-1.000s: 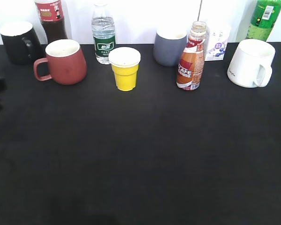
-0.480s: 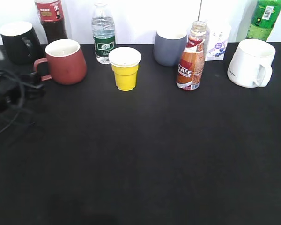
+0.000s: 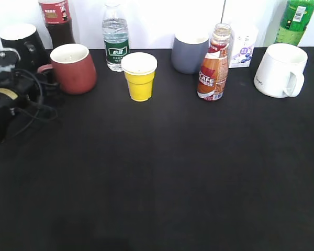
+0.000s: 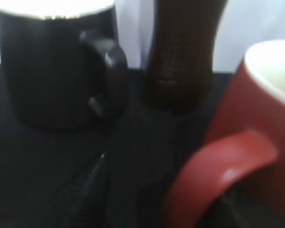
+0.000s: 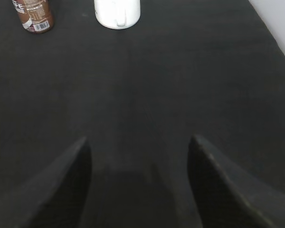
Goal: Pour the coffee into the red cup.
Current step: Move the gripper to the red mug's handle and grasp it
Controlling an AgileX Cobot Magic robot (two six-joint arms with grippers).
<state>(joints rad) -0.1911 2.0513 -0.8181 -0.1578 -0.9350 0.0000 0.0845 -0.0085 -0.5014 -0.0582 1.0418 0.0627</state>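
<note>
A: Coffee (image 3: 214,63) bottle stands upright, neck up, right of centre at the back of the worktop (image 3: 162,172), untouched; nothing is poured.

B: And the red cup (image 3: 73,69)?

A: Upper left, handle leftward, toward the left pincer (image 4: 164,199), which is part open. The right pincer (image 5: 140,185) is wide and empty.

The left arm (image 3: 8,99) is black, with a pale grey block on top, a yellowish round mark, and loose black cables looping toward four o'clock; the right gripper (image 5: 138,185) shows two dark, tapered fingers.
</note>
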